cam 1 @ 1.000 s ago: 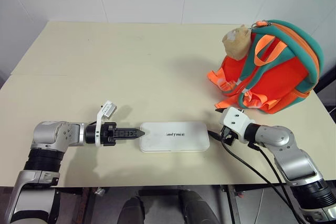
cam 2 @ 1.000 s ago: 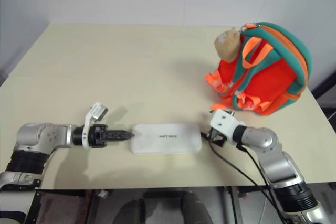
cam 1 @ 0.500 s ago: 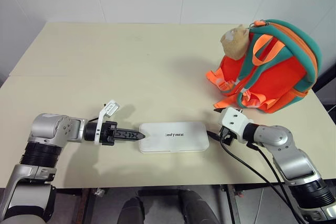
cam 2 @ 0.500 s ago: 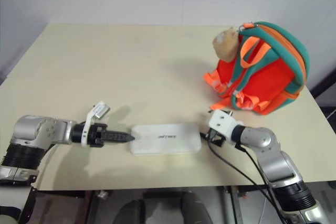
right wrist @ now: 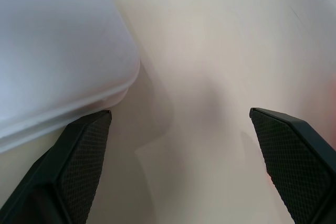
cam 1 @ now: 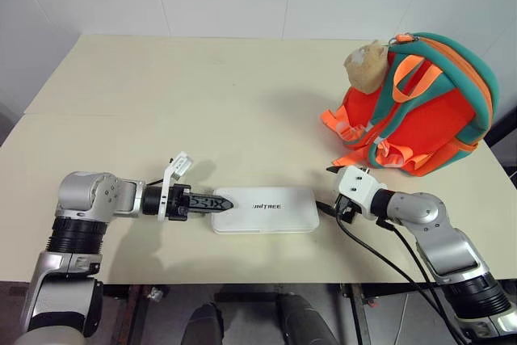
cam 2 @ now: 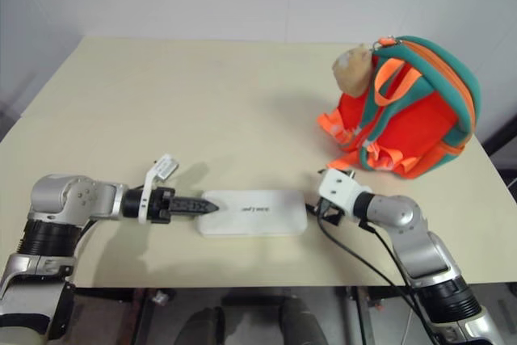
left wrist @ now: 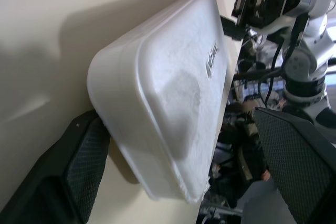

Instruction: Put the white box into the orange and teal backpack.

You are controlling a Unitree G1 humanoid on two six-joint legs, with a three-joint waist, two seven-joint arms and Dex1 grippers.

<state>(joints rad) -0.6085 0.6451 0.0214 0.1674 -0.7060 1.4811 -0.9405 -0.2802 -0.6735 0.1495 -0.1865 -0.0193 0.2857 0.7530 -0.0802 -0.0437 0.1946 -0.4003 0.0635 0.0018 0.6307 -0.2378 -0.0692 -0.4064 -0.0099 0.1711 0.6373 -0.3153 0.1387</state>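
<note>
Spanning the scene is a cream table (cam 1: 202, 94). Standing at its far right is the orange and teal backpack (cam 1: 424, 111), a tan plush toy (cam 1: 365, 66) at its top. Lying flat near the front edge is the white box (cam 1: 262, 208), lettering up. Flanking it, the left gripper (cam 1: 220, 202) has its jaws spread wide around the box's left end, and the right gripper (right wrist: 184, 145), jaws equally wide, sits at the box's right end, holding nothing.
</note>
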